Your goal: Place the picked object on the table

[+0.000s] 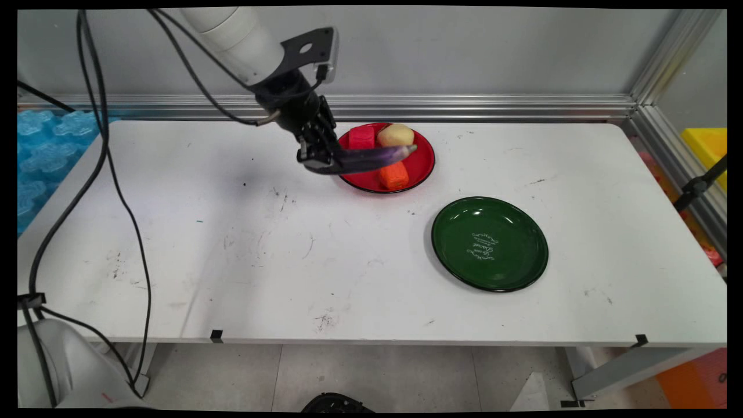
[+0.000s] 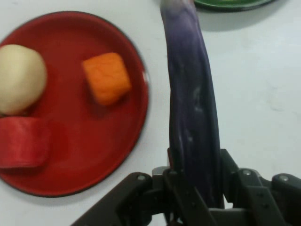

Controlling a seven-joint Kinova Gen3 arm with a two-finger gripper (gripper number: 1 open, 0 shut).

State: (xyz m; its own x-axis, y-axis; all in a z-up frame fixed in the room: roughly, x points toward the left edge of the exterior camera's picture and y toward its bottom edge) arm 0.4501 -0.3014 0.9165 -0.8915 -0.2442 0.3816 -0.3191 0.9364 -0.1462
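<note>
White bench (image 1: 232,261): hand (image 1: 325,162) (image 2: 195,188) clamped on purple eggplant (image 1: 377,157) (image 2: 190,103), lifted above red plate (image 1: 426,159) (image 2: 70,155) at far side; green plate (image 1: 490,244) (image 2: 230,4) near right.

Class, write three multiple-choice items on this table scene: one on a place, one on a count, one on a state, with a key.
1. Where is the green plate?
A. Empty, nearer the camera than the red plate
B. Stacked on the red plate
C. On the floor

2. How many food pieces lie on the red plate?
A. One
B. Three
C. Five

3. The hand is:
A. Open
B. Shut on the purple eggplant
C. Holding a cup

Key: 1A, green plate sits apart; 2B, potato, orange piece, red piece; 3B, fingers clamp the eggplant.
</note>
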